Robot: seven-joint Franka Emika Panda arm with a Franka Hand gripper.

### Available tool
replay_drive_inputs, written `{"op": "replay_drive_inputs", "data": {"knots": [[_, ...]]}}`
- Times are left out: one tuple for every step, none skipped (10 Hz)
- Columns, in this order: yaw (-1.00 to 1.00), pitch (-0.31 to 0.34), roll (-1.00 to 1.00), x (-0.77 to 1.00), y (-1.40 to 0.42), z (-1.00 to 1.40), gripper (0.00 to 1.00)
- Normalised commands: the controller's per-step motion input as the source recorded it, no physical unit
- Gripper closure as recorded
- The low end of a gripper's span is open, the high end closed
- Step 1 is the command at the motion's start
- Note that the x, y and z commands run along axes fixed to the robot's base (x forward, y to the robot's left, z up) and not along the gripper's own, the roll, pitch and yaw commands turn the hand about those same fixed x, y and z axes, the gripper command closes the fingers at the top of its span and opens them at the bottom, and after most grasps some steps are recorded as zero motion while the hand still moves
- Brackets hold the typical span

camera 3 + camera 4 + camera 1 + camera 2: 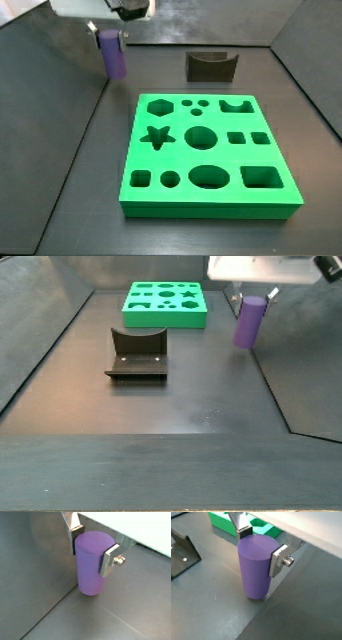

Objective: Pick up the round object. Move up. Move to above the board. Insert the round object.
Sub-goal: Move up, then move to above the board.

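Observation:
The round object, a smooth purple cylinder peg [90, 572], is held upright with its base above the dark floor, near a side wall [115, 60] [249, 324]. My gripper [93, 554] straddles its upper part, with one silver finger pressed against each side, also seen in the wrist view [260, 548]. In both side views the gripper [112, 38] [253, 298] sits over the peg's top. The board, a thick green slab with shaped holes [181, 157] [166, 319], lies on the floor away from the peg. Its edge shows behind the peg [224, 522].
The fixture, a dark bracket on a base plate [210, 66] [136, 354], stands between the board and the open floor, and shows in a wrist view [181, 554]. Grey walls enclose the floor, and one runs close beside the peg [40, 542].

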Motion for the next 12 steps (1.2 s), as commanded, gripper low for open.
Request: {"op": "replay_drive_inputs", "data": {"knots": [[-0.01,0.046,-0.12,-0.02,-0.01,0.36,1.00],[-0.01,0.045,-0.13,-0.02,-0.01,0.30,1.00],[0.11,-0.225,-0.08,0.49,-0.01,1.00,1.00],[0.11,-0.216,-0.09,0.50,-0.01,1.00,1.00],[0.08,-0.094,-0.09,0.46,-0.01,1.00,1.00],[0.05,-0.035,-0.09,0.42,-0.01,1.00,1.00],[0.04,0.017,-0.10,0.38,-0.01,1.00,1.00],[0.03,0.032,-0.10,0.36,-0.01,1.00,1.00],[0.02,0.060,-0.10,0.30,-0.01,1.00,1.00],[0.02,0.063,-0.10,0.27,-0.01,1.00,1.00],[0.02,0.062,-0.10,0.24,-0.01,1.00,1.00],[0.01,0.056,-0.11,0.19,-0.01,1.00,1.00]]}}
